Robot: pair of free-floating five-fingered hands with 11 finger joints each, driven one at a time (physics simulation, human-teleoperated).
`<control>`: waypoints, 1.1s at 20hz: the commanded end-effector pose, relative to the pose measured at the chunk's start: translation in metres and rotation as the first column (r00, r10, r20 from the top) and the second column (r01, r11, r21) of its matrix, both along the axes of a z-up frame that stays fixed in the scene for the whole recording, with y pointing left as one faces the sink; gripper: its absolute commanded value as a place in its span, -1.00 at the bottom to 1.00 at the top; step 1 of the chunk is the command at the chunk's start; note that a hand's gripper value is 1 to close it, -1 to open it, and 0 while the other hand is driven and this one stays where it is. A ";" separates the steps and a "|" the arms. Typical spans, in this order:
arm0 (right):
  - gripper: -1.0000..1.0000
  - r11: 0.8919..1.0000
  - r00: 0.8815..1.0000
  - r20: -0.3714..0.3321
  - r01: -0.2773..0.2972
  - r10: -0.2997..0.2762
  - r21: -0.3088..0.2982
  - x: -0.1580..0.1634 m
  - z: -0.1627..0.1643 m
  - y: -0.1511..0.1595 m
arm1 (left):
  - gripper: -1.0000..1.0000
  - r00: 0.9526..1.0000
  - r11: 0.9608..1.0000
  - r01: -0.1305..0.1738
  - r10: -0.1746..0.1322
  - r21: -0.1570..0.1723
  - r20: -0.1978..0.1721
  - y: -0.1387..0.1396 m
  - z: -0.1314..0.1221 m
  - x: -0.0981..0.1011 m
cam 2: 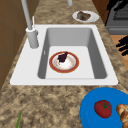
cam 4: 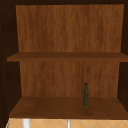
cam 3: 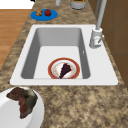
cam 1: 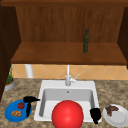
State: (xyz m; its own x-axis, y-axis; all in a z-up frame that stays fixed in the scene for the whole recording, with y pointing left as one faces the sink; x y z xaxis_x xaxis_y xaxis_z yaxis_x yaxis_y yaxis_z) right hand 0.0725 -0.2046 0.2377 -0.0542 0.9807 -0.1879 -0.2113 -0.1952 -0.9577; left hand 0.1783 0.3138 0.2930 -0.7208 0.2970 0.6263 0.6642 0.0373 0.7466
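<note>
Hovering short of blue plate (cam 1: 10, 115), left hand (cam 1: 29, 100) splayed, empty; tomato (cam 1: 21, 105) likely soft, slippery; cup sides.

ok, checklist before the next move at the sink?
1. Left robot hand holds nothing, fingers spread short of the blue plate: ok.
2. Tomato sits on that plate away from the hand; contact: none.
3. Right robot hand is in the air in front of the counter: ok.
4. Red-rimmed plate lies flat in the basin, dark scrap on it: ok.
5. Bottle stands upright on the shelf: ok.
</note>
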 end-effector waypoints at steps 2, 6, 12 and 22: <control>0.00 1.000 1.000 0.000 0.000 0.000 0.000 0.000 0.000 0.000 | -1.00 0.997 0.994 -0.082 0.082 0.065 0.003 -0.002 0.005 -0.017; 0.00 1.000 1.000 0.000 0.000 0.000 0.000 0.000 0.000 0.000 | -1.00 0.998 0.997 -0.055 0.055 0.057 0.002 -0.005 0.005 -0.046; 0.00 1.000 1.000 0.000 0.000 0.000 0.000 0.000 0.000 0.000 | -1.00 0.996 0.995 -0.077 0.074 0.066 0.039 -0.025 0.005 -0.068; -1.00 1.000 1.000 -0.004 0.005 -0.005 0.005 0.000 0.000 -0.001 | 0.00 1.000 0.999 -0.012 0.011 0.045 0.012 -0.032 0.004 -0.070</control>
